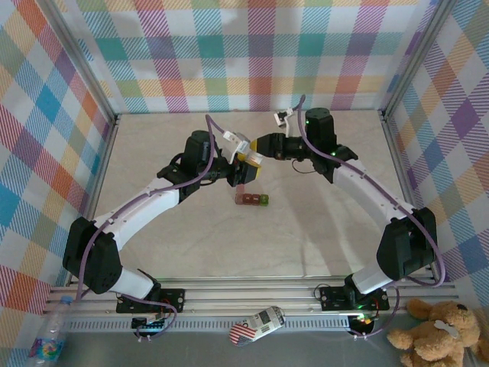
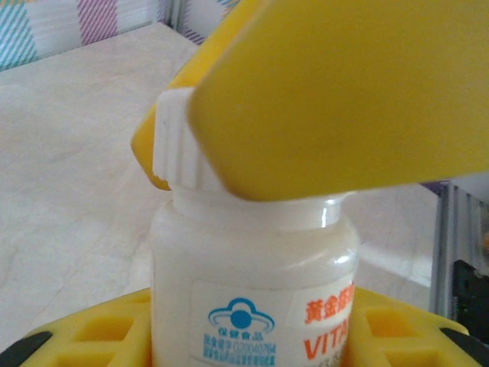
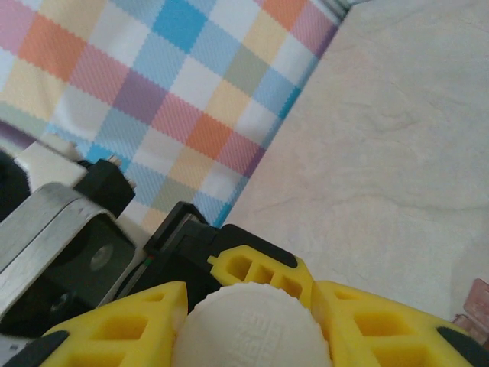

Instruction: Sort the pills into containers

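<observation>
My left gripper (image 2: pixel 252 348) is shut on a small white bottle (image 2: pixel 252 283) with a blue and orange label, held upright above the table. My right gripper (image 3: pixel 256 336) is shut on the bottle's ribbed white cap (image 3: pixel 256 329), with its yellow fingers (image 2: pixel 344 92) clamped on either side of the cap (image 2: pixel 179 145). From above, both grippers (image 1: pixel 241 164) (image 1: pixel 258 149) meet at mid table. The containers (image 1: pixel 251 199), a short row of dark red compartments with a green one at the right end, lie on the table just in front of them. No pills are in view.
Plaid walls and metal posts (image 1: pixel 401 84) fence the beige table (image 1: pixel 153 145) on three sides. A plastic water bottle (image 1: pixel 50 336), a small can (image 1: pixel 258 325) and a teddy bear (image 1: pixel 439 329) lie beyond the near rail.
</observation>
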{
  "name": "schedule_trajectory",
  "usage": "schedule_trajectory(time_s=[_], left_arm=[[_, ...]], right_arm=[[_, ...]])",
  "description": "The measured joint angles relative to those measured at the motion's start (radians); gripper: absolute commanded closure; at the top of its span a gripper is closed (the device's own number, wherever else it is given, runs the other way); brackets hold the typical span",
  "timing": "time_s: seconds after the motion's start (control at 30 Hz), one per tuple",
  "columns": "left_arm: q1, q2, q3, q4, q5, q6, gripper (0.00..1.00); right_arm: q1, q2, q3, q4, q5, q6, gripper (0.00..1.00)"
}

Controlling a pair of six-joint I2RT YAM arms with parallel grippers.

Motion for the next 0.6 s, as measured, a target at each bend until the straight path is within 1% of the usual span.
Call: schedule_trajectory(time_s=[0.17,0.3,0.43,0.6], left_arm=[[0.003,-0.004,0.0,0.034,0.065,-0.015,1.0],[0.006,-0.004,0.0,0.036,0.116,-0.025,1.0],[0.012,-0.004,0.002,0.029,0.152,-0.028,1.0],[0.03,-0.004,0.002,0.013,0.182,-0.03,1.0]], right_arm=[[-0.032,0.001,-0.001,0.046,-0.129,-0.039,0.65],[-0.042,0.003,0.011,0.027,-0.196,-0.083,0.65],[-0.058,0.005,0.041,-0.001,-0.225,-0.122,0.65],[-0.092,0.005,0.067,-0.025,-0.233,-0.173,0.65]])
